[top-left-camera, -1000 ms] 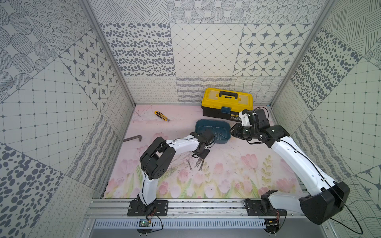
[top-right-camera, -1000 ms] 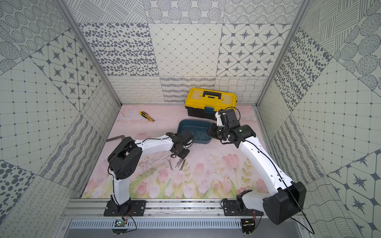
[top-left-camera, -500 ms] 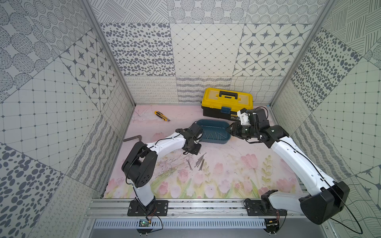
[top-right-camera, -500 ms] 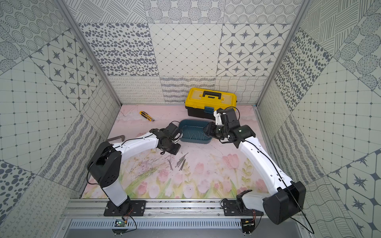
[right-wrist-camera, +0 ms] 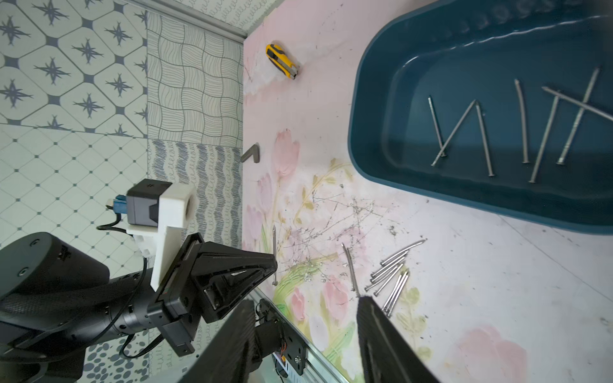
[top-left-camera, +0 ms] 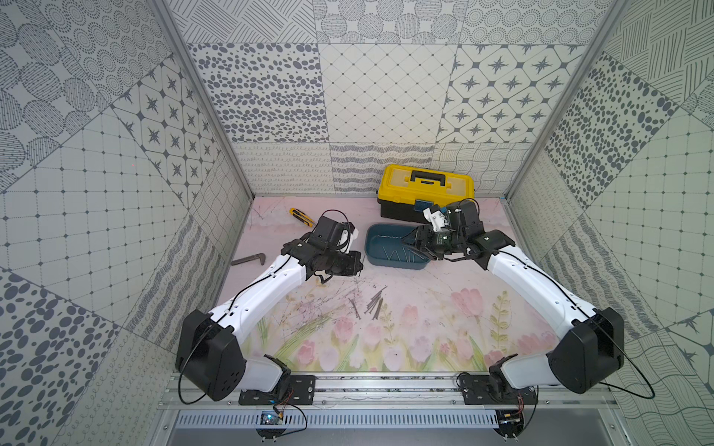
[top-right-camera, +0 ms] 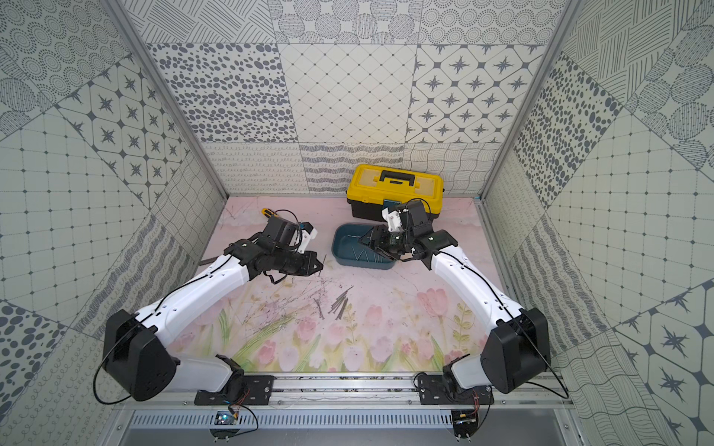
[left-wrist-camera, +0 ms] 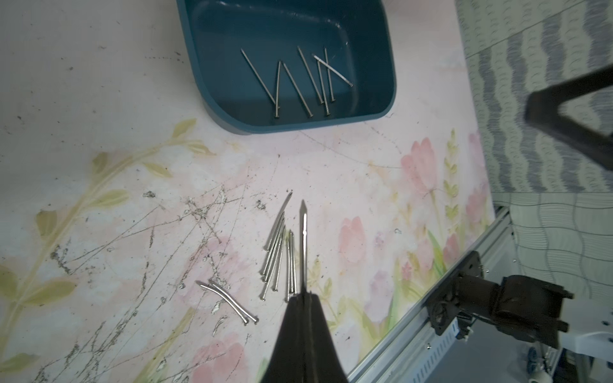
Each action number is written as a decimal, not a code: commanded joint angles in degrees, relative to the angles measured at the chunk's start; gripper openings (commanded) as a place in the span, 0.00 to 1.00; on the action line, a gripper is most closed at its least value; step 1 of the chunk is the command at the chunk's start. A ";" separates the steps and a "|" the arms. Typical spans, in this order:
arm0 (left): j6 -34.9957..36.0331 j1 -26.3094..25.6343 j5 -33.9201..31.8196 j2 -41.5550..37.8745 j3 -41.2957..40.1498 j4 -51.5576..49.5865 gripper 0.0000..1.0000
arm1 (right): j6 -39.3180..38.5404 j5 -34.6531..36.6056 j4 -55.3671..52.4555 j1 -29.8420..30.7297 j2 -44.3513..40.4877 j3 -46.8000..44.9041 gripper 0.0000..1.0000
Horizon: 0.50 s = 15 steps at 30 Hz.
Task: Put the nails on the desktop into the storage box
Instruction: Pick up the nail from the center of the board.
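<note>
Seven nails [left-wrist-camera: 298, 83] lie on the floor of the blue box [top-left-camera: 376, 243], upper centre in both top views, and a loose bundle [top-left-camera: 373, 307] of more waits on the flowered desktop [top-left-camera: 425, 328] just below it. Within the last second the right gripper [top-left-camera: 406, 242], poised over the box's right end, has spread its jaws, so we judge it has just let a nail fall in. The left gripper [top-left-camera: 357, 263], just left of the box, has drawn back a little from the bundle with its jaws pinched on one nail [left-wrist-camera: 303, 245], probably the next to go in. Behind the box stands a closed yellow toolbox [top-left-camera: 425, 185].
</note>
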 commanded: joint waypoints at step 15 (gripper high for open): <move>-22.58 4.31 23.59 -3.64 -0.40 21.76 0.00 | 11.87 -8.83 17.52 7.12 7.83 7.96 0.54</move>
